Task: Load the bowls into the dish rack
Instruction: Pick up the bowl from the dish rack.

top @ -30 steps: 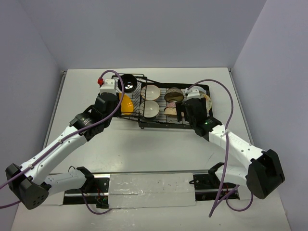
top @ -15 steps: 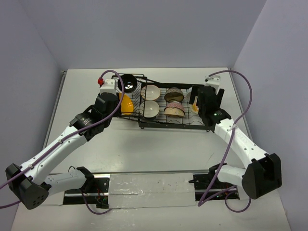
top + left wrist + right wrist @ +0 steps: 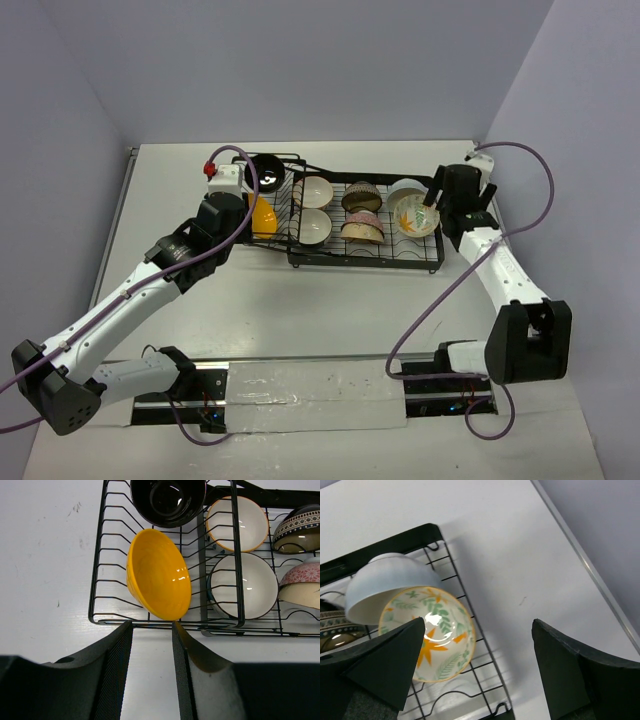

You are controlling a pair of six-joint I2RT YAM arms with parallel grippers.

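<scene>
Orange-yellow bowl [image 3: 159,575] tilted on edge

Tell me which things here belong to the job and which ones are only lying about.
Job: dish rack, yellow bowl, black bowl, white bowls, brown and pink patterned bowls, leaf-painted bowl, pale bowl.
Not the job: purple cables, white tape strip.

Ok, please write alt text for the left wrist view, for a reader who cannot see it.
An orange-yellow bowl leans on its side in the basket end of the black wire dish rack, just beyond the open, empty left pincer. A black bowl sits behind it; a cream bowl and a white bowl stand to its right.
</scene>
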